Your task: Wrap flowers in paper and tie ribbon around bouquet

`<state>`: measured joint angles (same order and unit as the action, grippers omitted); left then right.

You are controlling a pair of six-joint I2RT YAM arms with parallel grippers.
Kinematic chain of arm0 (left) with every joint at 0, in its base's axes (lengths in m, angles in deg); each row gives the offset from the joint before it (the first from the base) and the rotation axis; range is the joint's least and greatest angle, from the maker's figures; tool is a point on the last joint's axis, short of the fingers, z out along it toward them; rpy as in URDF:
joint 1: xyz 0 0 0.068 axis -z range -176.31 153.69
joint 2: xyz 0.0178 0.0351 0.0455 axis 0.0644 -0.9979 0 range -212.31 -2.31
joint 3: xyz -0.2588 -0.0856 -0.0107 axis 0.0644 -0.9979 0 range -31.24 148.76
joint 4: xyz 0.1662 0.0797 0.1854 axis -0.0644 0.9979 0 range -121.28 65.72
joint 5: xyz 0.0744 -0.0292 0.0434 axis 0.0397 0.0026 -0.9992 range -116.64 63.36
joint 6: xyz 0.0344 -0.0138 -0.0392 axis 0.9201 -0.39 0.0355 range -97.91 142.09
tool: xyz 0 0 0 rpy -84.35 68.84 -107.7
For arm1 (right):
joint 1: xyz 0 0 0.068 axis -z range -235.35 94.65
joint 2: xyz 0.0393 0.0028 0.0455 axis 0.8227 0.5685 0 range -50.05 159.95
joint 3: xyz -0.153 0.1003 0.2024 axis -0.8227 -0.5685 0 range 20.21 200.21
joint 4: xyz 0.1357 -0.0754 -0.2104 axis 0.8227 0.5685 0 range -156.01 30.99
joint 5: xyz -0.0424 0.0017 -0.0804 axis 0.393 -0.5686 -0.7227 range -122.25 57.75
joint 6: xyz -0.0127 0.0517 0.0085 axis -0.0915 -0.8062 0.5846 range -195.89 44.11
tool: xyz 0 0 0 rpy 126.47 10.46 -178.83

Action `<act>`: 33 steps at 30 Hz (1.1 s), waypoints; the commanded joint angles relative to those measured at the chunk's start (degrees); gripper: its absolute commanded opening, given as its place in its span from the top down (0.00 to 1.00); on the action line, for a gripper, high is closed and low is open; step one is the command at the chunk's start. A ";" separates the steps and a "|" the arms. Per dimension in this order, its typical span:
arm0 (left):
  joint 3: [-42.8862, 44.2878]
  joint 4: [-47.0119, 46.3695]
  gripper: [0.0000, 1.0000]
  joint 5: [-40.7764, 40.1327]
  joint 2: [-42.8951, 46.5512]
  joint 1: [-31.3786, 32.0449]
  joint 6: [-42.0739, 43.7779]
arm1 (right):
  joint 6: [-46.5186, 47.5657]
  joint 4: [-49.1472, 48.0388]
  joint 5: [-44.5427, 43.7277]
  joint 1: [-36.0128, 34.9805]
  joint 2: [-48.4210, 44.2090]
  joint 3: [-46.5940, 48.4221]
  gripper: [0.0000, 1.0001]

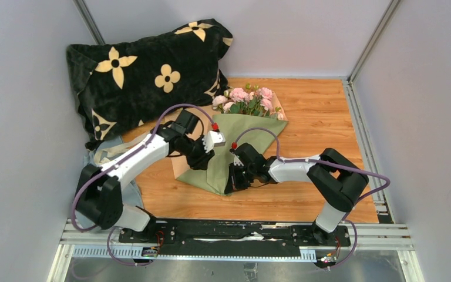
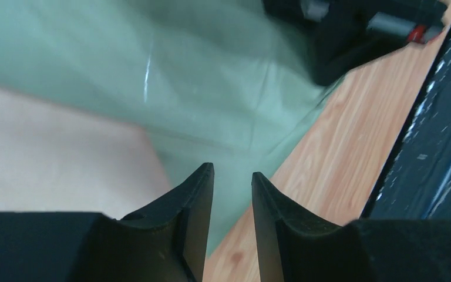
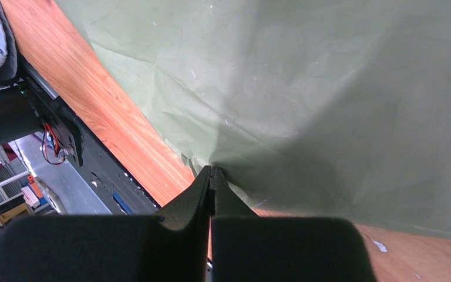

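**Pillow** (image 1: 147, 73): far left corner, leaning on the wall. Plush black fabric with tan four-petal flower prints; soft, slumped rectangle.

**Cloth** (image 1: 107, 154): pale blue-grey, crumpled, under the pillow's near edge.

**Left gripper** (image 2: 233, 176): matte black fingers, wedge-shaped, standing a little apart with nothing between them. It hangs over the near-left edge of the paper; the white-shelled arm carries a purple cable (image 1: 170, 111).

**Tan-peach sheet** (image 2: 53, 153): thin, smooth kraft paper. It lies under the green one and shows at the left border and behind the flowers.

**Olive-green sheet** (image 1: 243, 141): thin, creased paper with a faint sheen. It is folded into a broad cone, wide end away from the arms, narrow end toward them.

**Flowers** (image 1: 246, 100): small pink and cream ruffled blooms with green leaves, bunched at the cone's wide far end, just right of the pillow. The stems are hidden by the paper.

**Right gripper** (image 3: 211, 171): black fingers pressed together, pinching the near edge of the olive-green sheet; wrinkles fan out from the pinch point.

**Table** (image 1: 323, 117): orange-brown wood-grain laminate, smooth and flat.

**Base rail** (image 1: 229, 230): black plate on aluminium bars at the near edge, holding both arms.

**Enclosure**: plain pale grey walls (image 1: 423, 88) on three sides, metal corner posts.
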<state>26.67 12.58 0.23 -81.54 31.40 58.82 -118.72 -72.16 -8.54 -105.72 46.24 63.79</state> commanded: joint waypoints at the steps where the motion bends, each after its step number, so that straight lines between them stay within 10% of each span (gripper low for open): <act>1: 0.28 -10.11 0.62 7.03 -7.59 1.12 -14.80 | 0.20 3.14 -3.42 -0.70 -0.01 -0.38 1.00; 13: -0.28 -12.51 0.61 -1.19 -20.78 2.88 -16.78 | -0.40 4.97 -5.34 -0.51 -6.64 -0.86 1.00; 21: -1.05 -11.78 0.62 -1.00 -21.67 2.88 -15.99 | -5.69 18.88 -22.34 6.32 -27.15 -6.12 0.31; 33: -1.75 -11.85 0.62 -0.06 -21.29 2.97 -15.74 | -15.15 -1.40 -19.05 14.97 -20.10 -14.19 0.23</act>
<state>26.71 -0.36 1.04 -101.71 33.95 42.58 -131.15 -65.65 -28.78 -91.80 21.19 48.92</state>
